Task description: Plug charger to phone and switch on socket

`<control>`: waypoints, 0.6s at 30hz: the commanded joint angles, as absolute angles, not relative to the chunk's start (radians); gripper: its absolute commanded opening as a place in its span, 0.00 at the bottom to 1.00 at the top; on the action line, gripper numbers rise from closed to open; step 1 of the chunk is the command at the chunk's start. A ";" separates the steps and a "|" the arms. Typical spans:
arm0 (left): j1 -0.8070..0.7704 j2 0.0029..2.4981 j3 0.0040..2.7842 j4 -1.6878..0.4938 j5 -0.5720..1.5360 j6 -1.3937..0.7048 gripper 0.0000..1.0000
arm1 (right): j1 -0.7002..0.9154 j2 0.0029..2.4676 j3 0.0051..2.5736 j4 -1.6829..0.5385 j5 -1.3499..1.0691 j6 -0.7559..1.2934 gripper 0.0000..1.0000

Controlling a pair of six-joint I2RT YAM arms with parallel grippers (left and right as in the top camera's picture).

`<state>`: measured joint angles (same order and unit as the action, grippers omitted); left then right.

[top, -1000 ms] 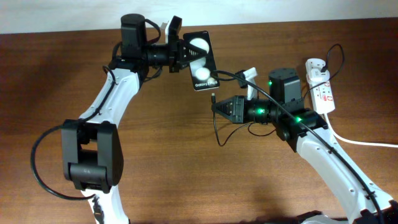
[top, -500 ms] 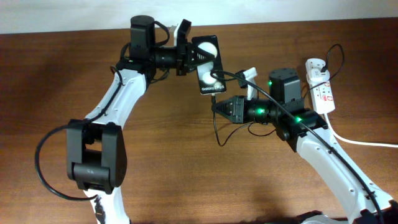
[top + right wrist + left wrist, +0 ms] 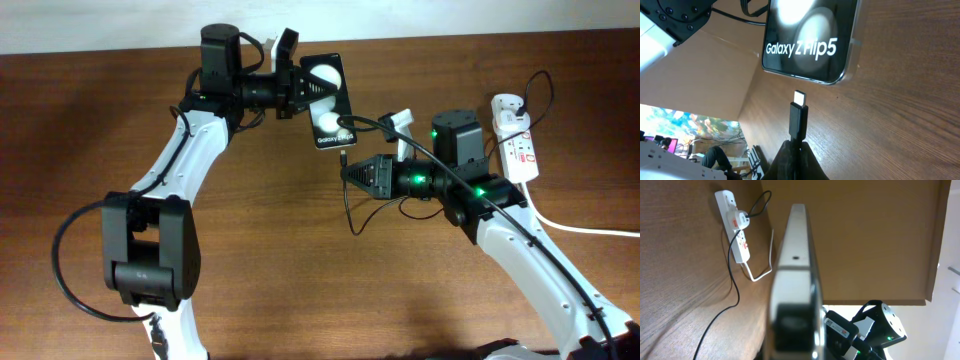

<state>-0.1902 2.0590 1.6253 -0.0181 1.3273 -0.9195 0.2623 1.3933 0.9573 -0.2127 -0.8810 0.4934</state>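
1. Overhead: the left tool is clamped across the phone near its middle, holding it over the desk with its lettered end toward the right arm. The right tool pinches the charger at its plug, tip aimed at the phone. The socket lies well apart, on the right.
2. Left wrist: the phone shows edge-on. The socket lies far off, with the charger cable trailing from it.
3. Right wrist: the right tool is closed on the charger plug. Its tip is just short of the lettered edge of the phone, not touching.
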 commanded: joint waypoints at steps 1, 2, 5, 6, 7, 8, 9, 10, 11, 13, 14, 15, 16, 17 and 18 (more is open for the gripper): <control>-0.210 2.061 1.637 -0.017 1.343 -0.899 0.00 | 0.260 1.396 0.953 -0.212 -0.886 0.475 0.04; -0.221 2.061 1.637 -0.016 1.343 -0.899 0.00 | 0.260 1.396 0.953 -0.213 -0.886 0.475 0.04; -0.223 2.061 1.637 -0.017 1.347 -0.896 0.00 | 0.260 1.396 0.953 -0.212 -0.886 0.475 0.04; -0.223 2.061 1.637 -0.025 1.347 -0.896 0.00 | 0.260 1.396 0.953 -0.212 -0.886 0.475 0.04; -0.223 2.061 1.637 -0.047 1.346 -0.869 0.00 | 0.260 1.396 0.953 -0.212 -0.886 0.475 0.04; -0.223 2.062 1.637 -0.047 1.346 -0.865 0.00 | 0.260 1.396 0.953 -0.212 -0.886 0.475 0.04; -0.219 2.062 1.637 -0.046 1.339 -0.865 0.00 | 0.260 1.396 0.953 -0.212 -0.886 0.475 0.04; -0.210 2.062 1.637 -0.046 1.339 -0.865 0.00 | 0.260 1.396 0.953 -0.212 -0.886 0.475 0.04; -0.207 2.062 1.637 -0.046 1.340 -0.865 0.00 | 0.260 1.396 0.953 -0.212 -0.886 0.475 0.04; -0.207 2.062 1.637 -0.046 1.343 -0.866 0.00 | 0.260 1.396 0.953 -0.212 -0.886 0.475 0.04; -0.208 2.062 1.637 -0.046 1.343 -0.866 0.00 | 0.260 1.396 0.953 -0.212 -0.885 0.475 0.04; -0.208 2.062 1.637 -0.046 1.343 -0.866 0.00 | 0.260 1.396 0.953 -0.212 -0.882 0.475 0.04; -0.208 2.062 1.637 -0.046 1.345 -0.866 0.00 | 0.260 1.396 0.953 -0.212 -0.882 0.475 0.04; -0.207 2.062 1.637 -0.046 1.346 -0.867 0.00 | 0.260 1.396 0.953 -0.212 -0.881 0.475 0.04; -0.207 2.062 1.637 -0.046 1.346 -0.867 0.00 | 0.260 1.396 0.953 -0.212 -0.882 0.475 0.04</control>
